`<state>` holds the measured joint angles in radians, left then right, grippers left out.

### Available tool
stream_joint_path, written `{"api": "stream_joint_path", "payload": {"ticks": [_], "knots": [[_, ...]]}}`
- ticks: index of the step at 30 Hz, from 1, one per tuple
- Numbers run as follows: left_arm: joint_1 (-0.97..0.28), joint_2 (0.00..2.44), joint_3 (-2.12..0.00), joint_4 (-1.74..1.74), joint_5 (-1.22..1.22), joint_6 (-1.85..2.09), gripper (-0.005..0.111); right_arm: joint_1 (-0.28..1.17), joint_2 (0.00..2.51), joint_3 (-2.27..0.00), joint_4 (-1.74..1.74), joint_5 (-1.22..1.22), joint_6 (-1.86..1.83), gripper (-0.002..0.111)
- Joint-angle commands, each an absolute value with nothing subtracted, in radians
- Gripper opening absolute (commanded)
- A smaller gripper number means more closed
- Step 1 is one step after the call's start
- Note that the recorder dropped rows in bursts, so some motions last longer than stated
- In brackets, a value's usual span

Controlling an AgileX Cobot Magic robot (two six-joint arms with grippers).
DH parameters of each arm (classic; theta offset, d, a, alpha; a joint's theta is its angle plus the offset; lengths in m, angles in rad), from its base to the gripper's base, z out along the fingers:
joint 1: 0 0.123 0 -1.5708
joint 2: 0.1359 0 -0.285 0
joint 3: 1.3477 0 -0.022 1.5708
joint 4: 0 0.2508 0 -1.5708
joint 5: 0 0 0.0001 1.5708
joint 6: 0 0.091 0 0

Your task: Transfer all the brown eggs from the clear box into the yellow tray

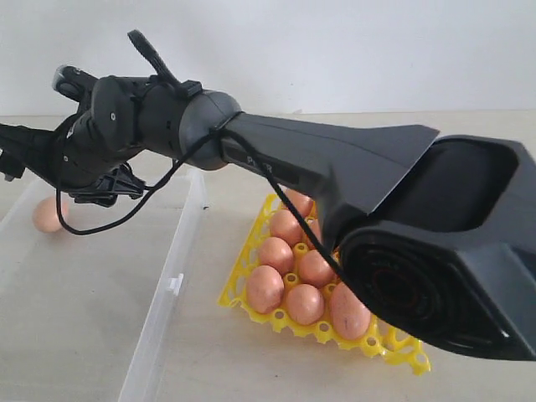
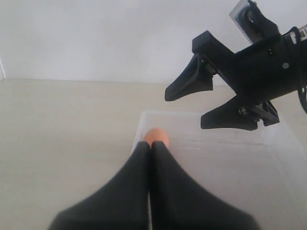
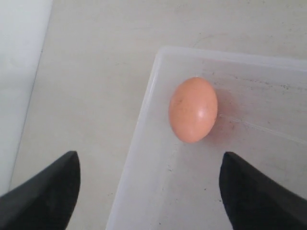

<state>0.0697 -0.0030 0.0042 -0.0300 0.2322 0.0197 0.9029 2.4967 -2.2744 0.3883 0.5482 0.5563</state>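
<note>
One brown egg [image 3: 193,110] is the only one visible in the clear box [image 1: 159,318]. In the exterior view it lies toward the box's eleven o'clock corner, just beside the wall. The yellow tray [image 1: 402,356], at three o'clock of the box, holds several eggs [image 1: 305,303], but the arm hides most of its cups.

The right gripper [image 2: 186,111] hangs above the lone egg with its jaws wide apart and holds nothing. The left gripper [image 2: 150,146] has its fingers pressed together and is empty.

The step in hand looks like the pick. One right finger seems to sit outside the wall, so the gripper should probably shift inward first, so that both fingers come down inside the box. It should then straddle the egg's narrow waist, close softly, and lift straight up clear of the rim.
</note>
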Motion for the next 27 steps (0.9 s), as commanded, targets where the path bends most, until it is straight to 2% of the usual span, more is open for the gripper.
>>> {"api": "stream_joint_path", "payload": {"ticks": [1,7,19,27], "knots": [[0.071,0.000,0.000,-0.035,0.232,0.020,-0.004,0.890,2.570,-2.412,0.398,0.639,0.538,0.075],[0.071,0.000,0.000,-0.035,0.232,0.020,-0.004,0.882,2.646,-2.513,0.417,0.698,0.537,0.075],[0.071,0.000,0.000,-0.035,0.232,0.020,-0.004,0.867,2.662,-2.515,0.432,0.668,0.449,0.075],[0.071,0.000,0.000,-0.035,0.232,0.020,-0.004,0.867,2.603,-2.515,0.289,0.860,0.307,0.075]]}}
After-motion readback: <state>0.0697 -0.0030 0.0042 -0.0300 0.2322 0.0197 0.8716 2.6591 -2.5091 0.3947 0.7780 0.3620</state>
